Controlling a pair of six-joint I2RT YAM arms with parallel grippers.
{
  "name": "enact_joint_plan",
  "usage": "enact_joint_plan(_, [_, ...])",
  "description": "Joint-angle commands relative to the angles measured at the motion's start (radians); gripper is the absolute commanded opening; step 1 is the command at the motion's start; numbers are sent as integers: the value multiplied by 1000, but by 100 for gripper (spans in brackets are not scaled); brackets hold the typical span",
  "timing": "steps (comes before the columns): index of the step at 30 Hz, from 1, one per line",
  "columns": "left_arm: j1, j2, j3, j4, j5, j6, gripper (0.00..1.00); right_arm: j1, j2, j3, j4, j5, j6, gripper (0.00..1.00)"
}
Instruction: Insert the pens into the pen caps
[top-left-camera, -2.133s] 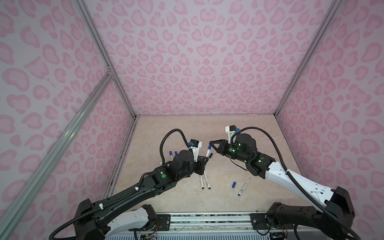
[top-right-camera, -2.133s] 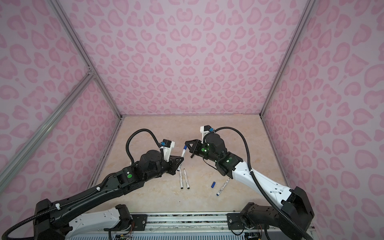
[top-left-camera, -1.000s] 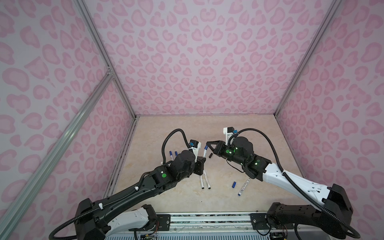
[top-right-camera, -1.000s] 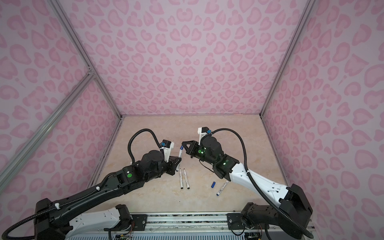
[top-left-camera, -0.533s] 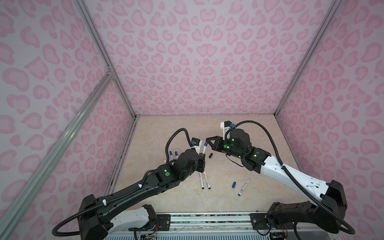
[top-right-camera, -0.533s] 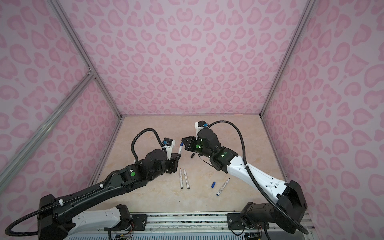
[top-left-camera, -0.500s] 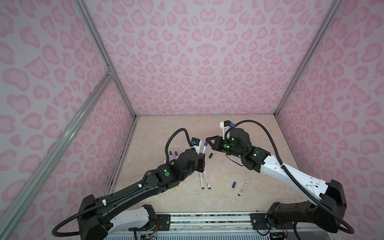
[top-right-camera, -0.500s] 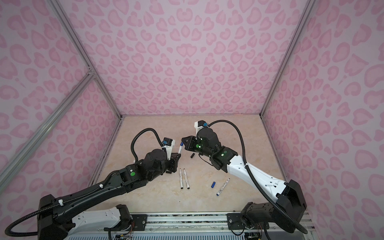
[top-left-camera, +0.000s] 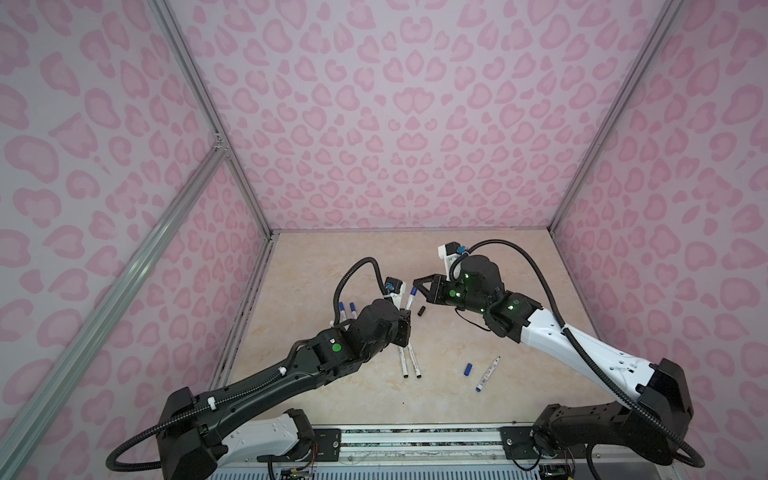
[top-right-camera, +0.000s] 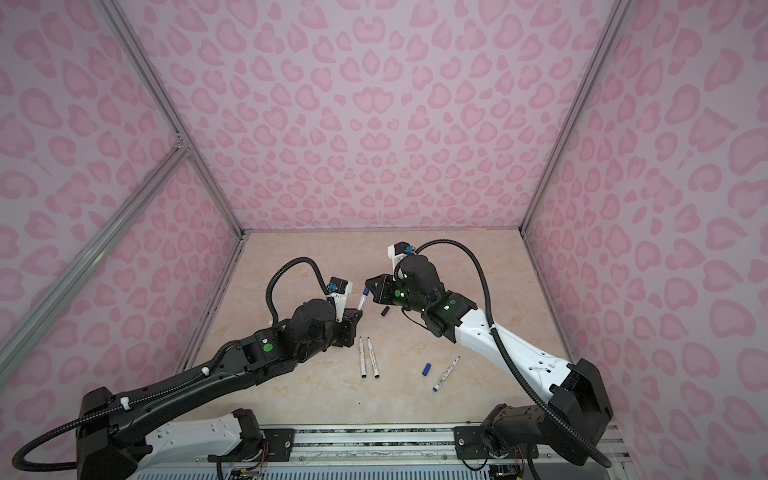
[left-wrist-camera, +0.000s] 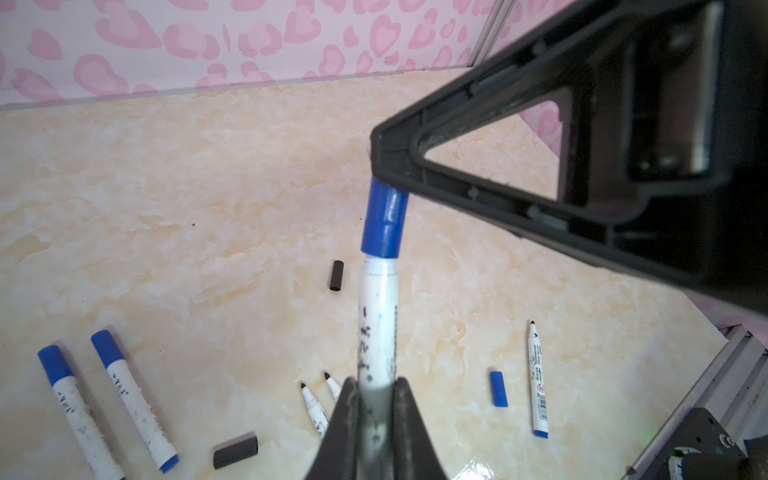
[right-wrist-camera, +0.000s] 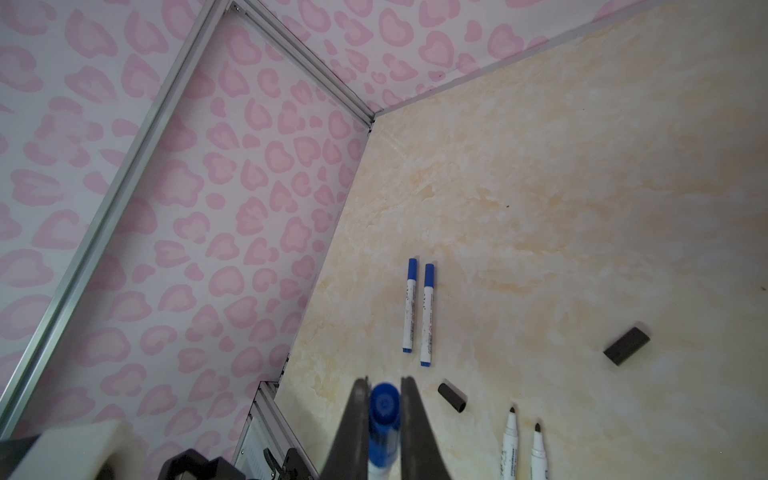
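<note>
Marble floor (top-left-camera: 332, 257): left gripper (left-wrist-camera: 376, 384) clamps pen (left-wrist-camera: 378, 316), right gripper (right-wrist-camera: 384, 386) clamps blue cap (left-wrist-camera: 384, 220), tip hidden.

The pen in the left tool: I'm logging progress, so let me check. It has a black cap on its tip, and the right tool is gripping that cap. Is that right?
Not quite: the cap is blue, not black. The left wrist view shows it on the tip of the pen held in the left tool. The right tool is gripping that cap, as the right wrist view shows.
</note>
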Motion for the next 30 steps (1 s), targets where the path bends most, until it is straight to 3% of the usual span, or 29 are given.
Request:
enact_joint_plan(1, [10, -17, -1, 114, -97, -12, 3, 3, -15, -19, -28, -69, 59, 4])
enact_joint_plan(8, [10, -41, -21, 144, -52, 2, 3, -1, -35, -40, 42, -70, 121, 23])
enact_joint_plan(18, [8, -56, -41, 153, -32, 1, 3, 1, -23, -14, 40, -57, 103, 52])
enact_joint_plan(30, [8, -47, -33, 154, -24, -1, 3, 1, -63, 0, 29, 11, 77, 63])
